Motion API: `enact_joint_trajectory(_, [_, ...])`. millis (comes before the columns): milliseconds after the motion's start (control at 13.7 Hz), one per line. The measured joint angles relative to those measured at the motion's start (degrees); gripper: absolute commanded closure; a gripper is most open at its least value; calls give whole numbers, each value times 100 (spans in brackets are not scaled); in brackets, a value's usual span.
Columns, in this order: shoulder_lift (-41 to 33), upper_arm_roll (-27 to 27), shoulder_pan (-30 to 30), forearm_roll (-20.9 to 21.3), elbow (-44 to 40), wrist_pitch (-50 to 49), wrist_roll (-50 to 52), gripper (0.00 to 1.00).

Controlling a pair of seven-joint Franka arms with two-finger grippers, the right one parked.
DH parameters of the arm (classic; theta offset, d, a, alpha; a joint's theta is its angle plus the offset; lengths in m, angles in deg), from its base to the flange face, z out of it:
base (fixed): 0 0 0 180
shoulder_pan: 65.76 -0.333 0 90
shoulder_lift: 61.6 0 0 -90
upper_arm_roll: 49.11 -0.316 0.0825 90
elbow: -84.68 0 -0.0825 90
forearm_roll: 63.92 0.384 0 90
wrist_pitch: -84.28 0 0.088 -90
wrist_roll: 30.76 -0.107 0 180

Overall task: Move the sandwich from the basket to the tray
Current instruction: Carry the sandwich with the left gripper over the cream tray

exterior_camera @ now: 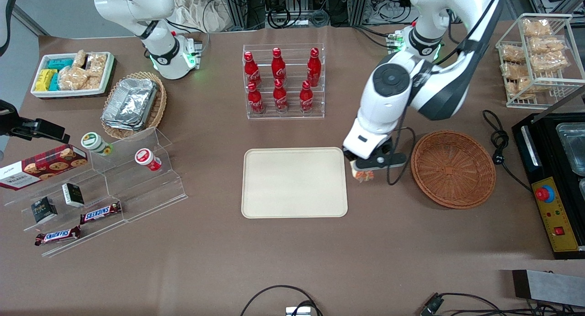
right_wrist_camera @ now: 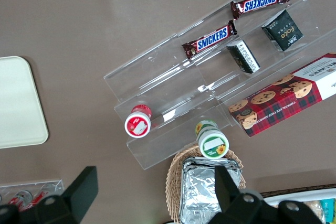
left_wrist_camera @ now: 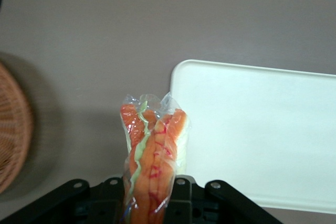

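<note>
Our pincer pinches the wrapped sandwich above the bench, between wicker basket and tray; we should clear the rim, then lower flat before releasing

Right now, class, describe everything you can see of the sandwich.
The sandwich is a narrow wedge in clear crinkled wrap, showing orange layers with a pale green strip and red flecks. It is gripped on its two sides by the gripper, hanging above the bare table between the basket and the tray, close to the tray's edge, touching neither.
</note>
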Motion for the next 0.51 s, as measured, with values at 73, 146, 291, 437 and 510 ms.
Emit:
enact_joint_trajectory(73, [265, 2, 119, 148, -223, 0, 43, 77])
enact_joint_trajectory(146, [510, 4, 226, 317, -416, -1, 50, 75])
enact_joint_trajectory(291, [958, 6, 438, 697, -716, -1, 59, 74])
enact_joint_trajectory(437, [1336, 9, 658, 985, -892, 3, 76, 73])
enact_joint_trajectory(510, [1489, 10, 754, 1058, -964, 7, 88, 73])
